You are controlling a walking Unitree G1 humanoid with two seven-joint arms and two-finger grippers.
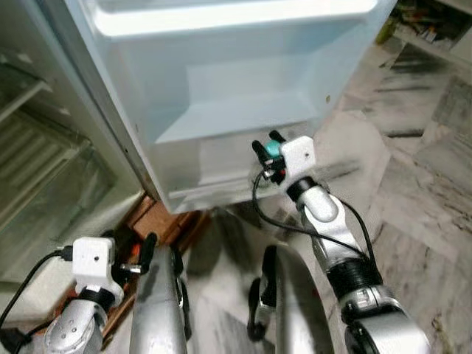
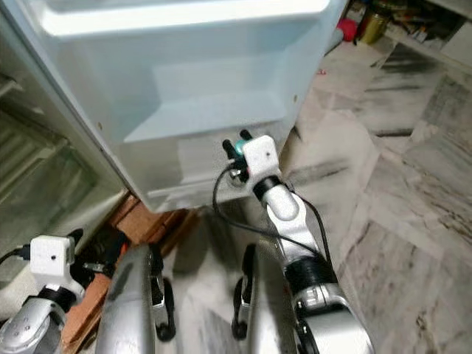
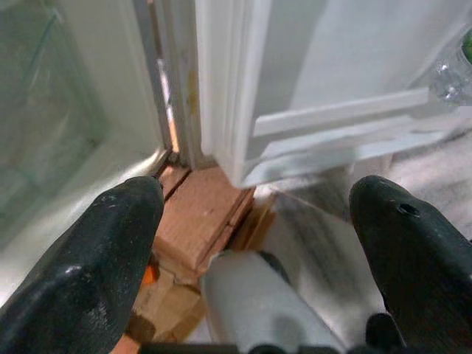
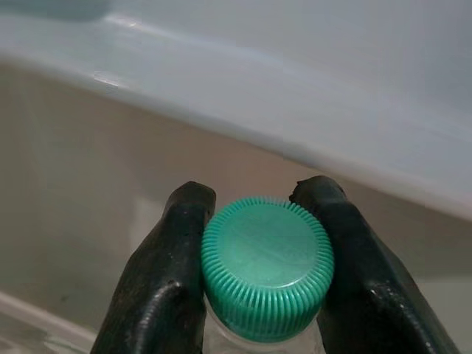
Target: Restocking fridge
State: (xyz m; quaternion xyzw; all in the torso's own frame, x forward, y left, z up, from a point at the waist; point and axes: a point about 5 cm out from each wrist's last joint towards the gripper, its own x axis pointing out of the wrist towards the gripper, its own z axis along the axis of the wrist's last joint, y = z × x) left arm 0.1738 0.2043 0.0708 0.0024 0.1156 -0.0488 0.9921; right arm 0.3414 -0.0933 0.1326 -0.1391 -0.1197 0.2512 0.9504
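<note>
Low at the frame's lower left, the left gripper hung idle, fingers spread wide. Farther, at centre, the right arm reached up, its right gripper clamping the bottle's green cap at the fridge door shelf.

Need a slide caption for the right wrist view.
Right gripper clamps a green-capped bottle by its cap, facing the fridge door shelf.
</note>
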